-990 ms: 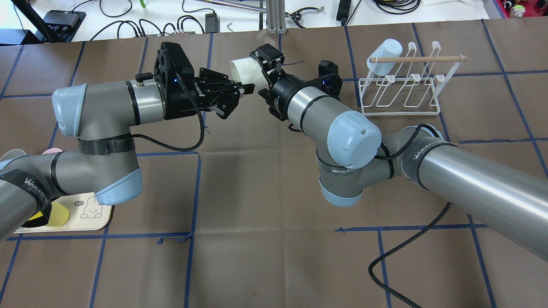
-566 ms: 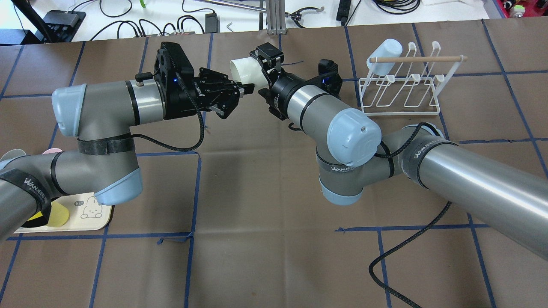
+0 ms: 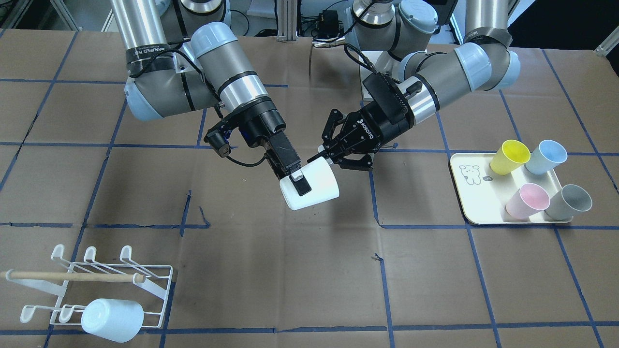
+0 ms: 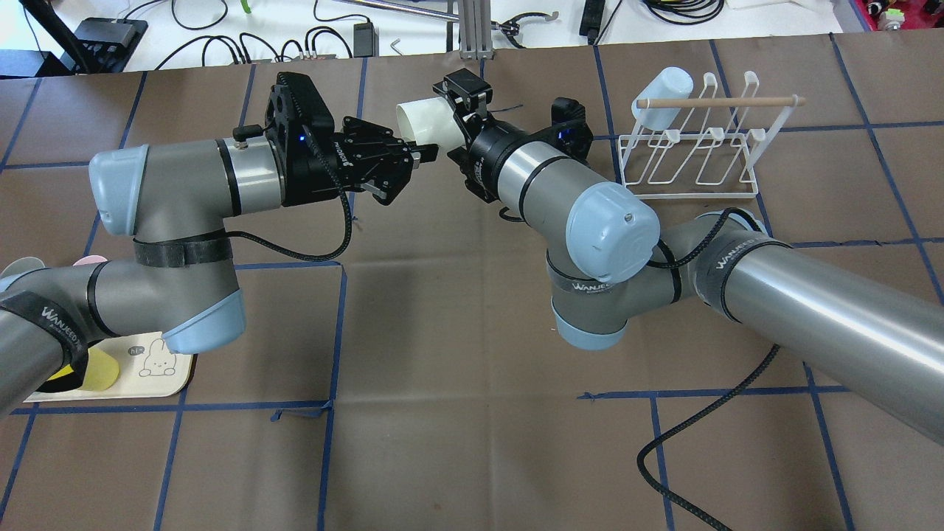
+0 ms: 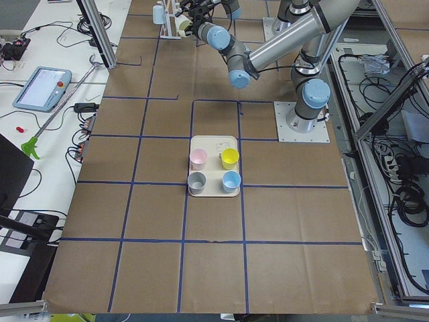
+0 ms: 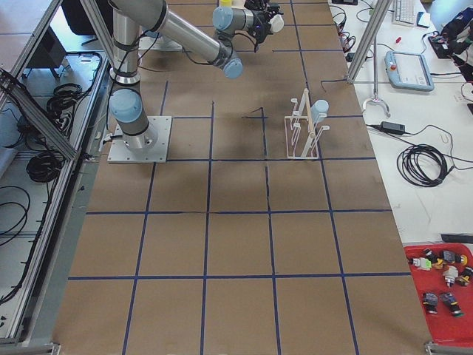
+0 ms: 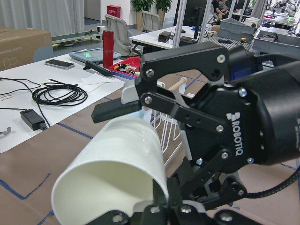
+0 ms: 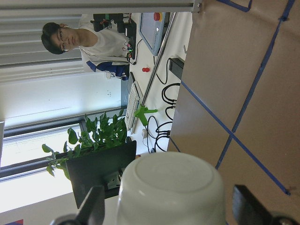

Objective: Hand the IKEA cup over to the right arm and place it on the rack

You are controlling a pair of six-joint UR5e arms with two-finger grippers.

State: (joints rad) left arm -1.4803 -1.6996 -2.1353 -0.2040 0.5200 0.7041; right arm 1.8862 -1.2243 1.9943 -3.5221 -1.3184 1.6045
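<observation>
A white IKEA cup [image 3: 319, 188] hangs on its side in the air over the far middle of the table, and also shows from overhead [image 4: 419, 122]. My left gripper [image 3: 323, 153] is shut on the cup's rim, one finger inside and one outside. My right gripper [image 3: 301, 187] straddles the cup's body near its base. In the right wrist view narrow gaps show between its fingers [image 8: 96, 206] and the cup [image 8: 168, 192], so it reads as open. The white wire rack [image 4: 689, 158] with the wooden dowel stands to the right, beyond the right arm.
A pale blue cup [image 4: 662, 96] sits on the rack's far left prong. A cream tray [image 3: 476, 212] under the left arm holds yellow, blue, pink and grey cups. A black cable [image 4: 664, 450] trails on the brown paper. Cables and tools lie beyond the far edge.
The right wrist has shifted slightly farther and to the right around the cup. The cup and the left gripper have not moved.
</observation>
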